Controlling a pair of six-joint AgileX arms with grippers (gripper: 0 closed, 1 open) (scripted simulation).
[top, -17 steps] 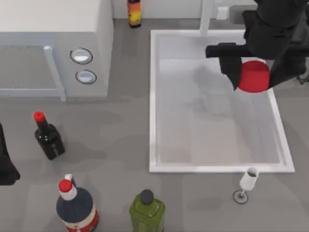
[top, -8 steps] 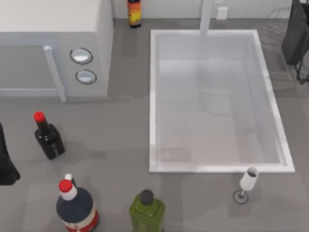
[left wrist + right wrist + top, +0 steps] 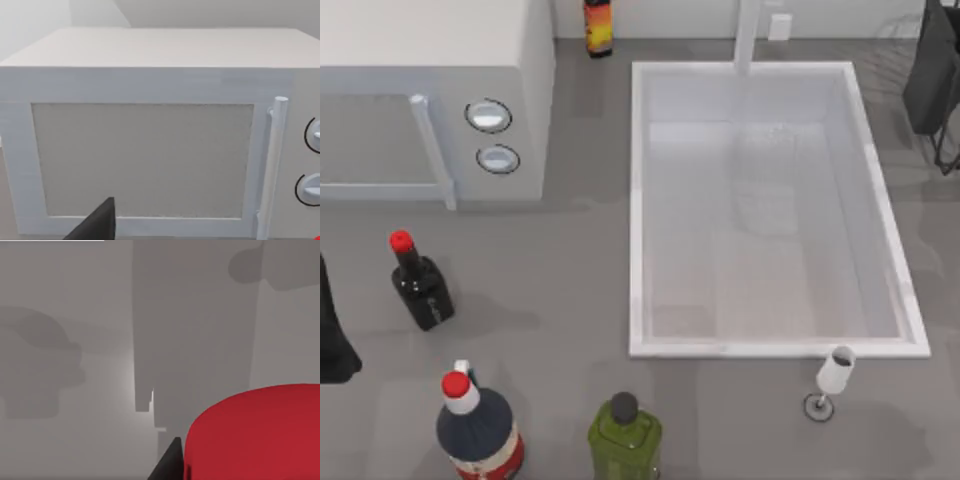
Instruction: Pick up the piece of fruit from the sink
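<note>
White rim frames the sink [image 3: 638,200], a rectangular basin with a pale grey floor on the right half of the grey counter [image 3: 570,290]. From above I see its floor bare, with open room across the whole basin. Just outside its near right corner stands a small white wine glass [image 3: 833,378], close to the rim but apart from it. A white post [image 3: 748,35] rises at the far rim. On the left of the counter sits the microwave [image 3: 430,90], its two round knobs facing the basin; nearer me stand a dark bottle with a red cap [image 3: 419,284], a round bottle with a red cap [image 3: 475,428] and a green bottle [image 3: 624,436], all well apart from the basin.

My right arm [image 3: 932,80] is out of sight from above. In its wrist view the piece of fruit [image 3: 255,435] fills the near corner, a smooth red lump touching one dark finger [image 3: 167,465], above the counter. I take it as gripped, though I cannot see the second finger.

My left arm [image 3: 332,335] is parked at the left edge. Its wrist view faces the microwave door [image 3: 142,160], with one dark fingertip [image 3: 97,225] low in view; I cannot tell how far those fingers are spread.
</note>
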